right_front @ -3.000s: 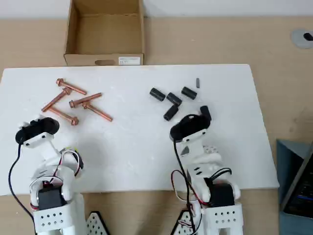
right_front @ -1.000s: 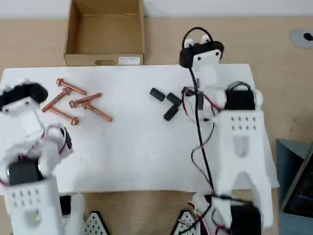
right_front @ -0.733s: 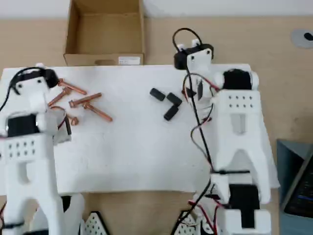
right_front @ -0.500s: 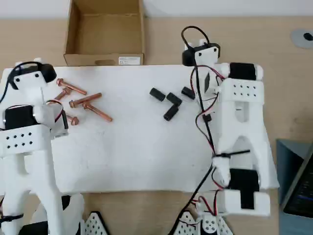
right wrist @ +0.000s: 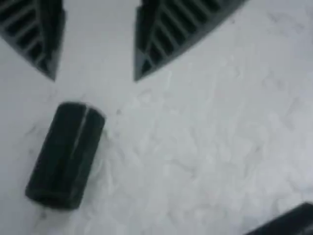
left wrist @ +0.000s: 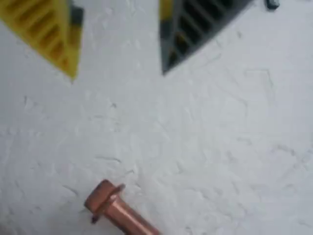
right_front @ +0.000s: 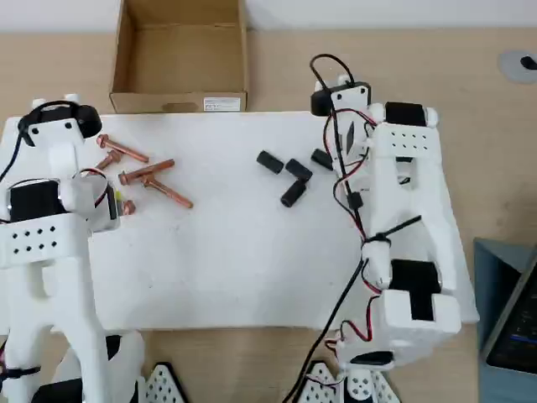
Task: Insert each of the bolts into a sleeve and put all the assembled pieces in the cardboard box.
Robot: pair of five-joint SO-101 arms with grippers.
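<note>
Several copper bolts (right_front: 147, 171) lie scattered at the left of the white mat (right_front: 226, 252). Several black sleeves (right_front: 293, 193) lie in a cluster at centre right. The cardboard box (right_front: 179, 102) stands open and empty behind the mat. My left arm (right_front: 50, 210) stretches over the bolts; my left gripper (left wrist: 117, 68) is open, its yellow and dark grey fingertips (left wrist: 54, 39) above bare mat with one bolt head (left wrist: 104, 198) a little way off. My right arm (right_front: 403, 185) reaches over the sleeves; my right gripper (right wrist: 93, 73) is open with one sleeve (right wrist: 66, 154) lying just beyond its fingertips.
The mat rests on a wooden table (right_front: 470, 84). A second sleeve (right wrist: 293, 220) shows at the edge of the right wrist view. A dark device (right_front: 508, 319) sits off the mat's right side, and a grey disc (right_front: 518, 65) lies at the far right.
Both arms have unfolded from near the front edge and stretched forward over the mat, the left one to the bolts and the right one to the sleeves. Bolts and sleeves lie as before.
</note>
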